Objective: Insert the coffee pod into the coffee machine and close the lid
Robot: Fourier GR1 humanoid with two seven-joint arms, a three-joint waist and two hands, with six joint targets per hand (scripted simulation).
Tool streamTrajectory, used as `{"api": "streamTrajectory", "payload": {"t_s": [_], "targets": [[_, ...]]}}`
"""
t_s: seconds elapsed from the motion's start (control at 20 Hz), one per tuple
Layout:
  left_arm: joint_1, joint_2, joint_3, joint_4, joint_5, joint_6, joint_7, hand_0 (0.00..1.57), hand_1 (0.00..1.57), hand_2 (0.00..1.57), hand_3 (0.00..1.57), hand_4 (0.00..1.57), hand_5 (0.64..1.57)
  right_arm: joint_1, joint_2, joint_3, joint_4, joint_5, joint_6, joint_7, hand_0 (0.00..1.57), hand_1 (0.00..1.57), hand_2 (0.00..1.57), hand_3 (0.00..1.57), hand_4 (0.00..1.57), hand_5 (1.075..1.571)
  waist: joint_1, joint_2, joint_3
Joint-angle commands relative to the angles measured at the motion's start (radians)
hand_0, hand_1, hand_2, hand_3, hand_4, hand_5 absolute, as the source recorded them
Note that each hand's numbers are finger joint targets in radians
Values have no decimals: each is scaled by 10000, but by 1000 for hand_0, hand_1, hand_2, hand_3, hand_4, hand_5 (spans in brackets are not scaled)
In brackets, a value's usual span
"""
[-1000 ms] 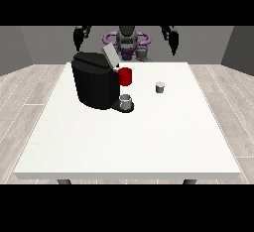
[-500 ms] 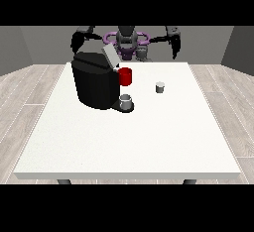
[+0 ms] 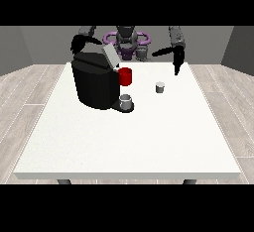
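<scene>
A black coffee machine stands on the white table, left of the middle. Its grey lid is tilted up and open, and a red part sticks out at its front. The coffee pod, small and grey, stands upright on the table to the machine's right. The hand at the view's right hangs above the table's back edge, behind and slightly right of the pod, fingers straight and pointing down, thumb spread towards the view's left. It touches nothing. The hand at the view's left hovers behind the machine's top.
A small grey cup sits on the machine's drip base. The robot's torso is behind the table's far edge. Wood floor surrounds the table.
The hand at the view's right has come forward and down from beside the robot's shoulder towards the pod. The hand at the view's left has shifted slightly near the machine's top.
</scene>
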Motion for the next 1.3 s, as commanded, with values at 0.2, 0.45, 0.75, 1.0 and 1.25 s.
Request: {"api": "streamTrajectory", "payload": {"t_s": [0.2,0.45,0.75,1.0,1.25], "targets": [[-858,728,656,2742,-354,-134,-1131,0,0,0,0,0,1571,61,-141,187,-288,-78,337,-354,0,0,0,0,283,1571,-389,810,-2],[-1488,335,41,3450,-1216,434,-701,0,0,0,0,0,1571,-370,61,284,-59,10,13,769,0,0,0,0,332,1571,-371,515,-2],[-2047,476,-462,3946,-1830,41,-673,0,0,375,0,0,1571,-1231,-326,-460,906,-16,-125,954,0,0,0,0,372,1571,104,611,1],[-2187,747,-216,4808,-2165,371,-880,647,647,718,349,0,1571,-1068,-575,-532,1063,53,68,776,0,0,0,0,428,1571,-36,758,0],[-2038,822,-1059,4809,-3112,262,-847,704,704,775,487,0,1571,-830,-129,-418,1866,293,-338,328,0,0,0,0,410,1571,245,440,4]]}}
